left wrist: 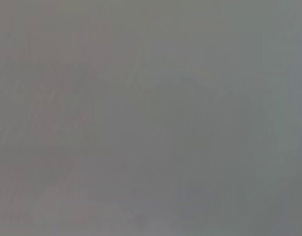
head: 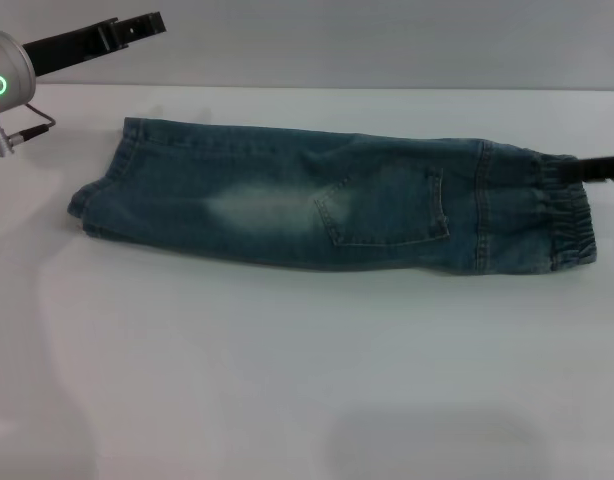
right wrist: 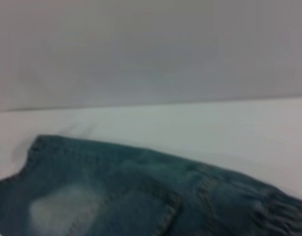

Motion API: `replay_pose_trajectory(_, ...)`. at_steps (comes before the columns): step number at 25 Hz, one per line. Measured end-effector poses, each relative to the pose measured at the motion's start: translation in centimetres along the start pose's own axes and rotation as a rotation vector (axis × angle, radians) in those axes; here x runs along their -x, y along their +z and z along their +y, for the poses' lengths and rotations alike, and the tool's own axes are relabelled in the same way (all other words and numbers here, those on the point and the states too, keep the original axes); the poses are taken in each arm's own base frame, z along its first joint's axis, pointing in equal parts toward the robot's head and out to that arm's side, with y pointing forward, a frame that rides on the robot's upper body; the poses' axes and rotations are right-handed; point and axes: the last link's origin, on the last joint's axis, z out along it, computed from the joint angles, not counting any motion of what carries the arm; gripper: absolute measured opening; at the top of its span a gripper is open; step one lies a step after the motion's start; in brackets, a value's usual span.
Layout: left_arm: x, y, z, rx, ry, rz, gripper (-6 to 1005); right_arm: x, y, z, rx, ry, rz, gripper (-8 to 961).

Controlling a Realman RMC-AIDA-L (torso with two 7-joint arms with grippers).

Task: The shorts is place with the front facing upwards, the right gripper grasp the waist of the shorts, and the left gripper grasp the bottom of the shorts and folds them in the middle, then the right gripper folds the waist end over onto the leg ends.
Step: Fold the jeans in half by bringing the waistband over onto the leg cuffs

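The denim shorts (head: 317, 205) lie flat on the white table (head: 287, 380), folded lengthwise into one long strip with a back pocket facing up. The puckered elastic waist (head: 567, 215) is at the right end. The hemmed leg ends (head: 102, 195) are at the left end. My right gripper (head: 587, 168) reaches in from the right edge, its black tip at the far corner of the waist. My left gripper (head: 152, 22) hangs raised at the far left, off the cloth. The right wrist view shows the shorts (right wrist: 141, 191) with the waist (right wrist: 284, 211) nearest. The left wrist view shows only plain grey.
The white table runs wide in front of the shorts and on both sides. Its far edge (head: 337, 88) meets a grey wall just behind the shorts. The silver left arm (head: 7, 75) with its green light sits at the far left corner.
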Motion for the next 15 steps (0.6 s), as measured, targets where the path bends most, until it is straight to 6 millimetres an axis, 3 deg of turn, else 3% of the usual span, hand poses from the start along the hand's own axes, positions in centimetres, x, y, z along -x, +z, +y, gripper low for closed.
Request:
replay_pose_trajectory(9, 0.1, -0.2, 0.1, 0.03, 0.051, 0.042, 818, 1.0, -1.8, -1.0, -0.098, 0.033, 0.15, 540)
replay_pose_trajectory(15, 1.1, 0.1, 0.4, 0.06, 0.078, 0.058, 817, 0.5, -0.8, -0.8, -0.094, 0.051, 0.192, 540)
